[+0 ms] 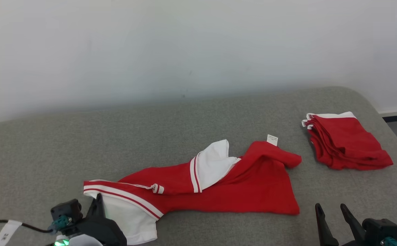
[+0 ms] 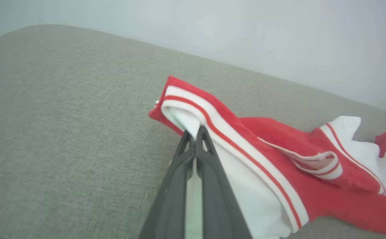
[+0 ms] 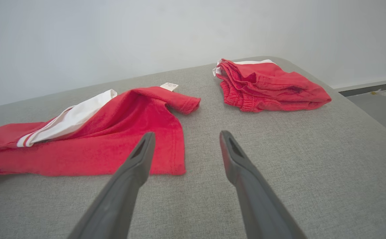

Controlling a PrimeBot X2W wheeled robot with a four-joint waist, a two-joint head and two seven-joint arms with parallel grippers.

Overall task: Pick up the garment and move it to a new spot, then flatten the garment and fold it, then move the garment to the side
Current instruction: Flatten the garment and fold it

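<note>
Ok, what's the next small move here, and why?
Probably move the left end effector on a little with the white edge of the garment and let it go. The left end effector is shut on the garment's striped white edge, while the right one hangs open just short of the near red corner.

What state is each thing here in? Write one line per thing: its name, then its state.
red and white garment: unfolded, rumpled, lying on the grey surface.
left gripper: shut on the garment's white striped end.
right gripper: open, holding nothing.
pile of red garments: folded, lying apart from the other garment.
white label: sticking up from the garment.
</note>
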